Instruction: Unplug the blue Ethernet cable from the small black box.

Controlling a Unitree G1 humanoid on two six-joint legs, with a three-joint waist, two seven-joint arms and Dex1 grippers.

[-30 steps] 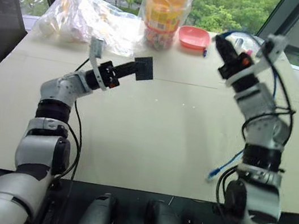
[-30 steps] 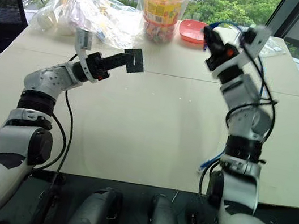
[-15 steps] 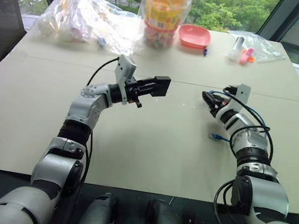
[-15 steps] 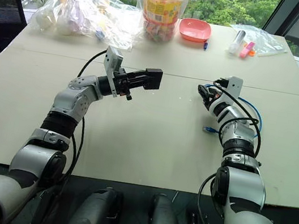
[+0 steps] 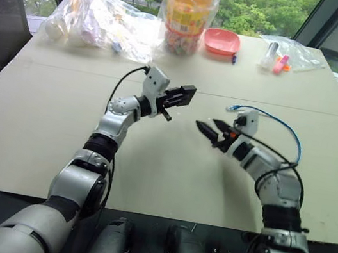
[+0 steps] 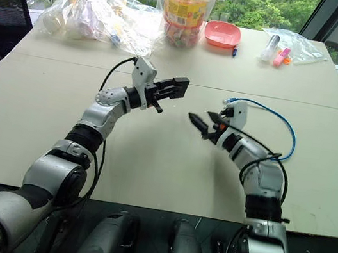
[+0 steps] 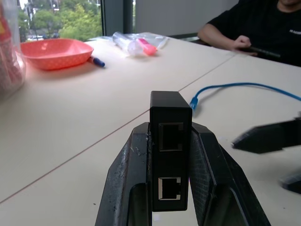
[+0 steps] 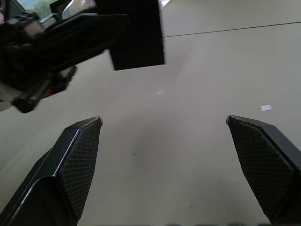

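Note:
My left gripper (image 5: 178,96) is shut on the small black box (image 7: 170,141), held level above the middle of the table (image 5: 167,178). Two ports on the box's end face show, and both are empty. The blue Ethernet cable (image 5: 285,128) lies in a loop on the table to the right, its clear plug (image 7: 193,101) free and apart from the box. My right gripper (image 8: 164,120) is open with nothing between its fingers. It points toward the box from the right, a short gap away.
At the table's far edge stand a crumpled plastic bag (image 5: 96,17), a tall snack jar (image 5: 188,10), a pink bowl (image 5: 221,41) and a clear bag with markers (image 5: 285,52). A person sits beyond the table's edge.
My right arm dropped from high above the table and its gripper opened; the cable now lies on the table. My left gripper moved right and rolled, still holding the box.

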